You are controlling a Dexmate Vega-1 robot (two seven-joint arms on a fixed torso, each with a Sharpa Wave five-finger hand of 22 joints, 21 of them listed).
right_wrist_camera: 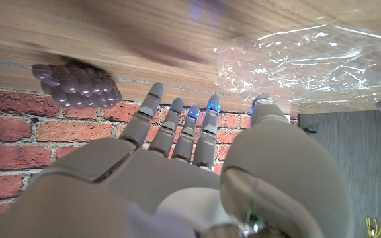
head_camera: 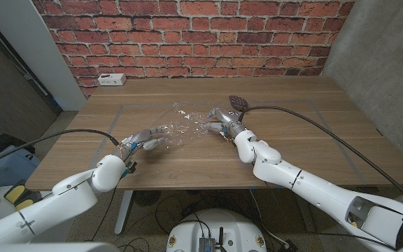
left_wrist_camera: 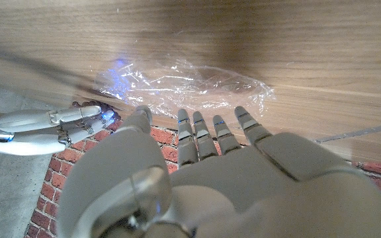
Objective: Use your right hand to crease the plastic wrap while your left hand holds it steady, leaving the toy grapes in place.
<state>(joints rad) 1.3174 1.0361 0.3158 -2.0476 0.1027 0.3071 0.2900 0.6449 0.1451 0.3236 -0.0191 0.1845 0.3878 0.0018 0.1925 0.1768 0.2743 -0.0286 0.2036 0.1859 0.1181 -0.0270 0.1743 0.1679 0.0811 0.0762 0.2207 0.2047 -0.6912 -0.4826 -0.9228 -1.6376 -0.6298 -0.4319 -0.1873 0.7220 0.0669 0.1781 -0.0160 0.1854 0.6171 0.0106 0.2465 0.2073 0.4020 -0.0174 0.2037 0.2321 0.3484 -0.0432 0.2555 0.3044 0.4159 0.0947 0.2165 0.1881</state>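
Both hands had fingers apart, gripping nothing: left hand (head_camera: 145, 138) and right hand (head_camera: 224, 124) flanked the plastic wrap (head_camera: 184, 122). The grapes (head_camera: 237, 102), just beyond the right hand, risked being nudged; unpinned wrap might slide.

Premises present as a lab or test space. A wooden table (head_camera: 187, 168) stands against a red brick wall (head_camera: 187, 35). Beyond the left hand (head_camera: 145, 138), a white power strip (head_camera: 110, 79) sits at the wall.

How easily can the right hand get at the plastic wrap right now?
Probably easily: the right hand is already at the plastic wrap's edge, and the toy grapes sit behind it, off the path.
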